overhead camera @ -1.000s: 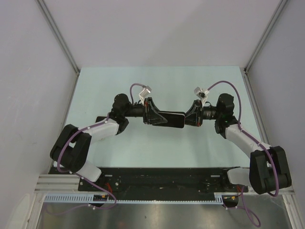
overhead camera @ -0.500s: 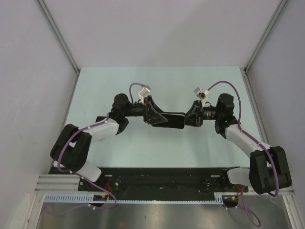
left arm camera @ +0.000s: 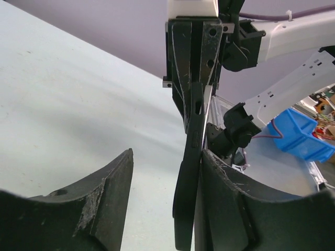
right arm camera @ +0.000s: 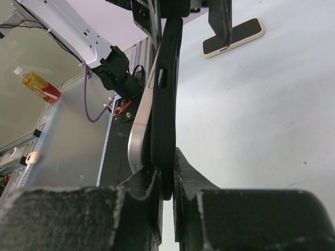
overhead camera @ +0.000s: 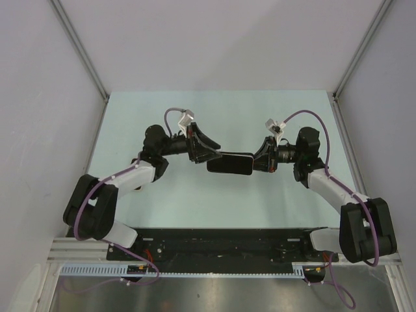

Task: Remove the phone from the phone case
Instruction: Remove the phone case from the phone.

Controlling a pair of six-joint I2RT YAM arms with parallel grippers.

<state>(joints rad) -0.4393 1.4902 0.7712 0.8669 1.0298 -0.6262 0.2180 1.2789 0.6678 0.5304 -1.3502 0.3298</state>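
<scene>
Looking down from the top camera, the phone case (overhead camera: 229,162) is seen held flat above the table (overhead camera: 195,201), between the two arms. Its right end is clamped in the right gripper (overhead camera: 255,162). The left gripper (overhead camera: 211,153) is set at the case's left end, its jaws spread, and no grip on the case can be made out.

From the left wrist, the phone case (left arm camera: 189,172) is seen edge-on and upright in the frame. It is pinched at its far end by the right gripper (left arm camera: 193,99), and a thin silver strip, taken to be the phone (left arm camera: 207,104), is seen along its right side. The left gripper (left arm camera: 166,157) is released: one finger (left arm camera: 235,209) lies just against the case, the other (left arm camera: 89,204) well apart from it.

From the right wrist, the right gripper (right arm camera: 165,172) is clenched on the phone case (right arm camera: 166,94), with the phone (right arm camera: 137,130) curving along the case's left side. Beyond the case's far end, a pale-rimmed flat slab (right arm camera: 233,36) lies on the table.
</scene>
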